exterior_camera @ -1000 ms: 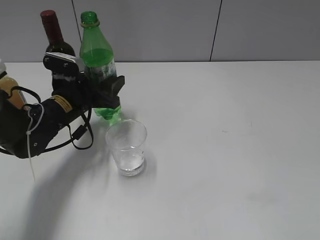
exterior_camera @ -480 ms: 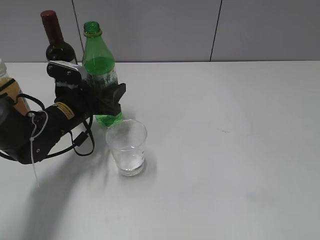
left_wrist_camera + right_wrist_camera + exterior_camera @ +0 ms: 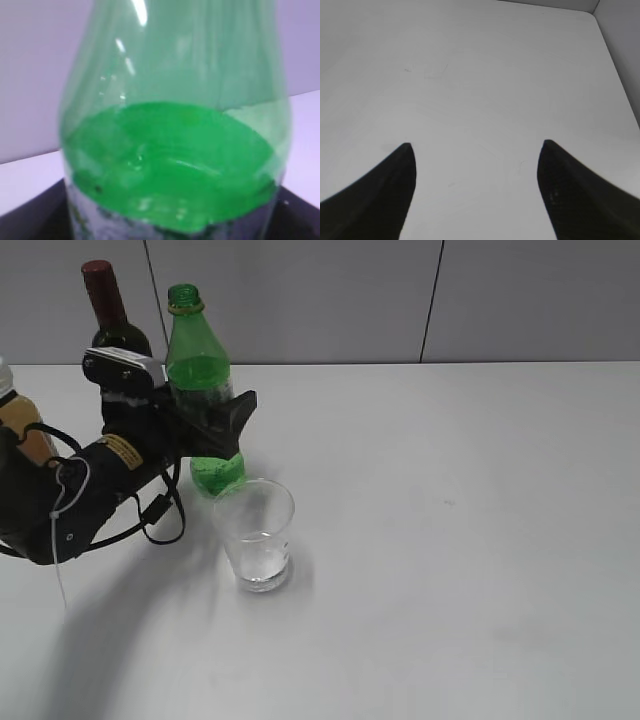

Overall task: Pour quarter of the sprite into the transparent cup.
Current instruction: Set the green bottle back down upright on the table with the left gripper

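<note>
Set back upright since a second ago: sprite, behind transparent cup holding a little clear liquid. Left fingers around bottle's label band, grip uncertain, possibly releasing. Right fingers spread wide, empty, over bare bench. Pour apparently done; withdrawal left.

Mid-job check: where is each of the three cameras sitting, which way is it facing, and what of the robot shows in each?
Exterior: in front, slanting down at the table; left arm and left end effector at the sprite, transparent cup nearby.
Left wrist: right up against the sprite, facing its body; dark finger edges at the lower corners.
Right wrist: looks down on bare table; right end effector open, fingers apart.
Shared: exterior and left wrist both show the sprite.
</note>
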Tool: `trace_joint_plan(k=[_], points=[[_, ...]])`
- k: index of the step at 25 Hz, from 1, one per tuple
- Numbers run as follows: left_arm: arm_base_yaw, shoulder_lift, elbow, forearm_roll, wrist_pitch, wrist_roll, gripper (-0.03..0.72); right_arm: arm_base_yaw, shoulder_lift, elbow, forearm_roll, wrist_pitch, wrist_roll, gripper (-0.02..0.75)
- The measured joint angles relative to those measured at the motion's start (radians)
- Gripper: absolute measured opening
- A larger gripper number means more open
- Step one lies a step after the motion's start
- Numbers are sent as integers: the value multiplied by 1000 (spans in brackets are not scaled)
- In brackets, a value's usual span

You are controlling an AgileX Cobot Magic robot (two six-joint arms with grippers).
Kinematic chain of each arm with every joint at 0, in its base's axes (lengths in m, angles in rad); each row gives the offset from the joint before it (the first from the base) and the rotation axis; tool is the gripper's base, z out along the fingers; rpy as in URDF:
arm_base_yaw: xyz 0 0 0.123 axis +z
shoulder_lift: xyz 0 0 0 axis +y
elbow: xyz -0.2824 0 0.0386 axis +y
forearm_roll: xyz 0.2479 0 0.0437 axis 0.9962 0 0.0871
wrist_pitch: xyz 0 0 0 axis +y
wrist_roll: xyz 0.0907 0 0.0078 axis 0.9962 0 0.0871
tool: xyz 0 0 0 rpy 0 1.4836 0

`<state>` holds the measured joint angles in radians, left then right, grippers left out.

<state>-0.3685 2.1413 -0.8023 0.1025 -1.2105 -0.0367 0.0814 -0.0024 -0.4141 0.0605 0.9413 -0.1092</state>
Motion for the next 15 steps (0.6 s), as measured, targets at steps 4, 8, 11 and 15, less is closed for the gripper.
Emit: trace_joint_plan(k=[4, 8, 11, 15], points=[[0, -33, 48, -2, 0, 22, 653, 0, 0, 0, 0, 0, 0, 584], [0, -61, 99, -4, 0, 37, 652, 0, 0, 0, 0, 0, 0, 584], [0, -70, 137, -8, -2, 37, 650, 0, 0, 0, 0, 0, 0, 584], [0, -74, 194, -22, -2, 59, 646, 0, 0, 0, 0, 0, 0, 584]])
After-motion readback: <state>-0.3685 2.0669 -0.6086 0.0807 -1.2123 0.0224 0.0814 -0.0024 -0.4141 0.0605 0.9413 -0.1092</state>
